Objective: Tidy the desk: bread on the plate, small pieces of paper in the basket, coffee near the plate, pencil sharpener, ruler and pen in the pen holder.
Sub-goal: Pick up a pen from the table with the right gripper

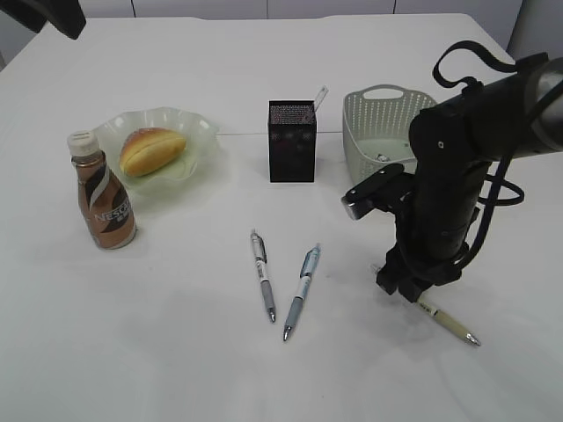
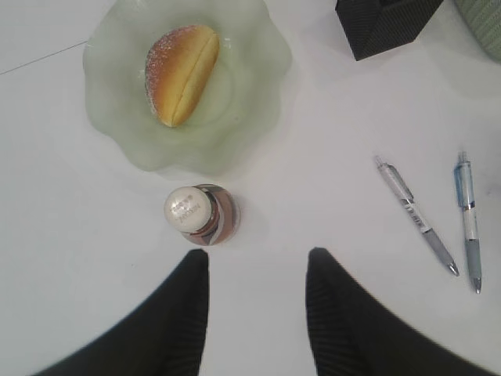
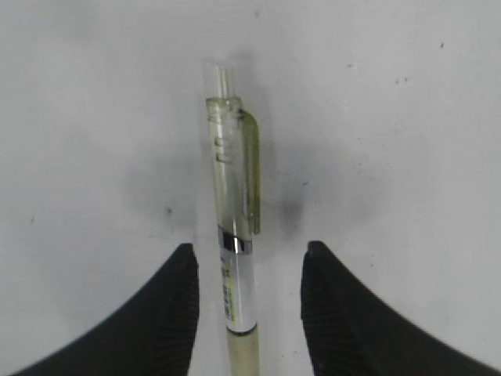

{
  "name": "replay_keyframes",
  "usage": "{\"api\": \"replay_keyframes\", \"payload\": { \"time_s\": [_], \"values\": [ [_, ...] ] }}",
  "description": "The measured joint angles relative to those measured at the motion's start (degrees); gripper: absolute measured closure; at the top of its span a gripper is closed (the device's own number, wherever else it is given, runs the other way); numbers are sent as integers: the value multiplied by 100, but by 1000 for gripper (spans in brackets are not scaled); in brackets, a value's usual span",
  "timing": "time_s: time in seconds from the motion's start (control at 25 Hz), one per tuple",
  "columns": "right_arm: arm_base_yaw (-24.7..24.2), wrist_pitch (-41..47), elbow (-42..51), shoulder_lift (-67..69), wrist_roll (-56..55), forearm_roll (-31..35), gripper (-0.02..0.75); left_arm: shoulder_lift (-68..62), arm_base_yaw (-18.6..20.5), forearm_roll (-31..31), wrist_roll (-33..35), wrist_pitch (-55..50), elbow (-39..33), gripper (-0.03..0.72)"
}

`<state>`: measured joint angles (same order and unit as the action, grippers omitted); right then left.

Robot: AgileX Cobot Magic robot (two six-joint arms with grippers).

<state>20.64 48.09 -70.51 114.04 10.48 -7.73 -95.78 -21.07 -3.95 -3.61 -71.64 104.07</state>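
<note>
The bread (image 1: 151,149) lies on the pale green plate (image 1: 198,132), also in the left wrist view (image 2: 182,74). The coffee bottle (image 1: 102,193) stands in front of the plate. The black pen holder (image 1: 291,141) has a ruler (image 1: 319,97) sticking out. Two pens (image 1: 264,276) (image 1: 302,292) lie mid-table. A yellowish pen (image 3: 233,235) lies on the table between the open fingers of my right gripper (image 3: 249,270); its tip end shows in the exterior view (image 1: 450,323). My left gripper (image 2: 257,270) is open and empty, high above the table near the bottle (image 2: 196,213).
A white perforated basket (image 1: 378,110) stands at the back right, behind my right arm. The pen holder's corner (image 2: 383,23) shows at the top of the left wrist view. The two pens (image 2: 415,215) (image 2: 468,223) lie to the right there.
</note>
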Motion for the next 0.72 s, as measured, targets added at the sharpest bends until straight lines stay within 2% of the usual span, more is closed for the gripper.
{"api": "replay_keyframes", "payload": {
  "time_s": [0.24, 0.72],
  "values": [
    [0, -22, 0, 111, 23, 22, 428, 0, 0, 0, 0, 0, 0, 389],
    [0, -37, 0, 201, 39, 61, 429, 0, 0, 0, 0, 0, 0, 391]
  ]
}}
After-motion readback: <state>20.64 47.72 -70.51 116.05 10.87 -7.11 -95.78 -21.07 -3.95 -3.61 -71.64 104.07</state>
